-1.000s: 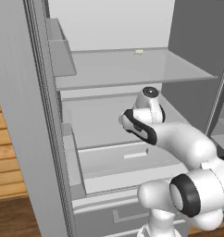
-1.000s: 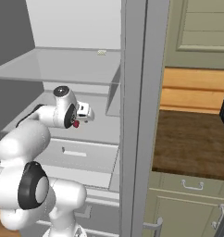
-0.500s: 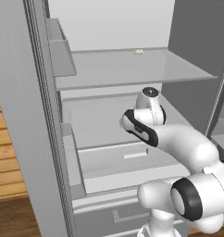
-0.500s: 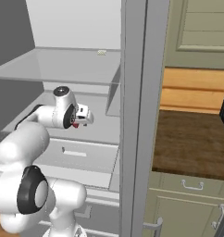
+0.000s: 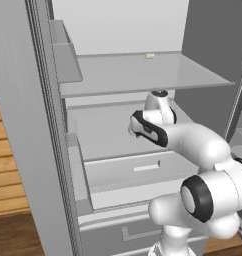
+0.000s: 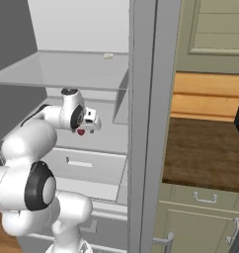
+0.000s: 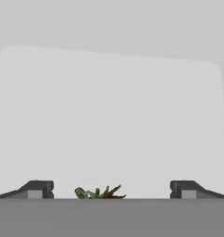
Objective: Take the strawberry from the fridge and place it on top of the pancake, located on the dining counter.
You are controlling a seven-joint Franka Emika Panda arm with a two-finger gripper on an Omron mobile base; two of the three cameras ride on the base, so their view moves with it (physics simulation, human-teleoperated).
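Over the last second almost nothing has shifted: the white arm's two-finger gripper (image 6: 85, 127) was already reaching into the tall matte grey fridge (image 5: 23, 125) then, and it still hangs in much the same spot, perhaps a touch higher. The tiny bright red strawberry (image 6: 81, 132) has not moved either; it lies on the lower pale grey shelf (image 5: 108, 135), towards the right side of the compartment, just under the hand. Through the hand view I see its green leafy cap (image 7: 100, 192) low between the two dark fingertips (image 7: 37, 189), which stand wide apart with a clear gap on each side, so the jaws are spread and nothing is gripped yet. I read this as the final line-up before the pinch, not a lift. The berry sits a little left of centre between the tips (close enough, I judge, for the fingers to sweep it in as they close). The small pale whitish crumb (image 5: 149, 56) on the upper shelf (image 5: 133, 75), far back, is not my target. Everything after the grasp, meaning the withdrawal from the fridge and the carry to the pancake, is still to do.
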